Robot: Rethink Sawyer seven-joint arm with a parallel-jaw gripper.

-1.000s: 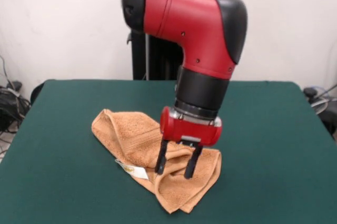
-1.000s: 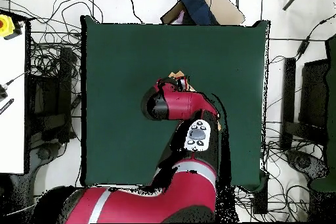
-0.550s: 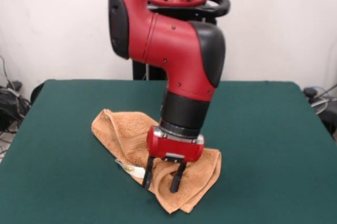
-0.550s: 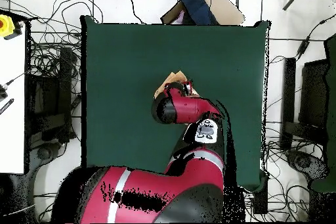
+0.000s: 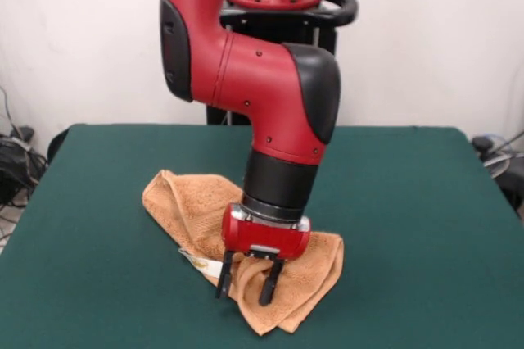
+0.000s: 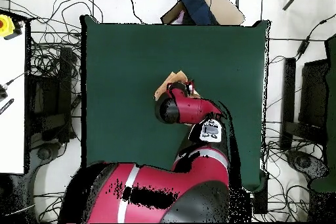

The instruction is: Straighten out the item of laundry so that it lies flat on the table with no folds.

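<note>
The orange-tan towel (image 5: 196, 214) lies crumpled in folds near the middle of the green table (image 5: 417, 226), its white tag (image 5: 202, 264) at the near edge, and my gripper (image 5: 244, 287) stands over it, fingers (image 5: 223, 278) spread apart.

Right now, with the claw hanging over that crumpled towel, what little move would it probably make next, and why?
Probably a short drop straight down, then a pinch. The gripper is open, its fingers straddling a raised fold near the towel's front edge, beside the white tag. The towel is bunched in layers on the table, so an edge must be grasped before spreading.
</note>
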